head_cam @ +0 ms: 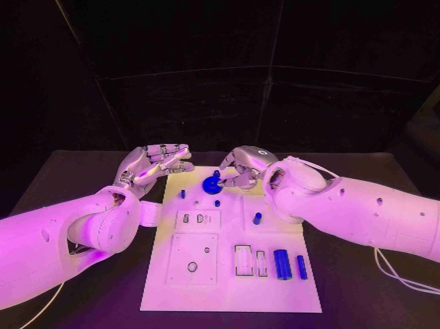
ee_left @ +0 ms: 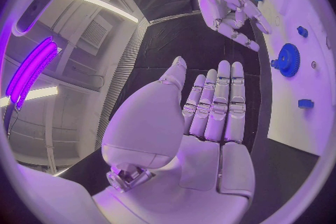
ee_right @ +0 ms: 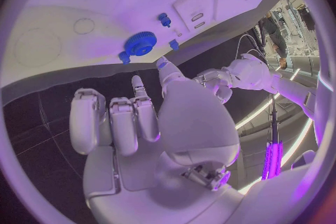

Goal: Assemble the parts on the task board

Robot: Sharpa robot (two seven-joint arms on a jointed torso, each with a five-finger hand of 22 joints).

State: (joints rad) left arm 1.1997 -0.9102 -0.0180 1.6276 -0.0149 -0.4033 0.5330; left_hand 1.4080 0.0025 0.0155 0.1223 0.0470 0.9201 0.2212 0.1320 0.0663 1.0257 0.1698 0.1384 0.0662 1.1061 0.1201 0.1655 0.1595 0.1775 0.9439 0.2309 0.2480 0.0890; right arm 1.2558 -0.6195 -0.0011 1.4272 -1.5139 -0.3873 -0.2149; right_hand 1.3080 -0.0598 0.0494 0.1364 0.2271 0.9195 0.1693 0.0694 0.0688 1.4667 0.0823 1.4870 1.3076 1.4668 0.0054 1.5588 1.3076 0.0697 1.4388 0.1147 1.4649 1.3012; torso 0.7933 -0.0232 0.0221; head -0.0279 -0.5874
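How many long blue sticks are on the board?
2. A thick stick and a thin stick lie side by side on the board's near right. The right arm may hide more.

Setting I worked in: robotics lab. Black table, black curtain backdrop at twelve o'clock, ceiling strip lights.

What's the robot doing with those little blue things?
It is putting small blue parts together on the white task board. Both hands are at the board's far end and neither is holding anything. The left hand is open, just off the board's far left corner. The right hand hovers with its fingers apart beside a blue gear lying on the board. Two blue cylinders lie untouched near the front of the board.
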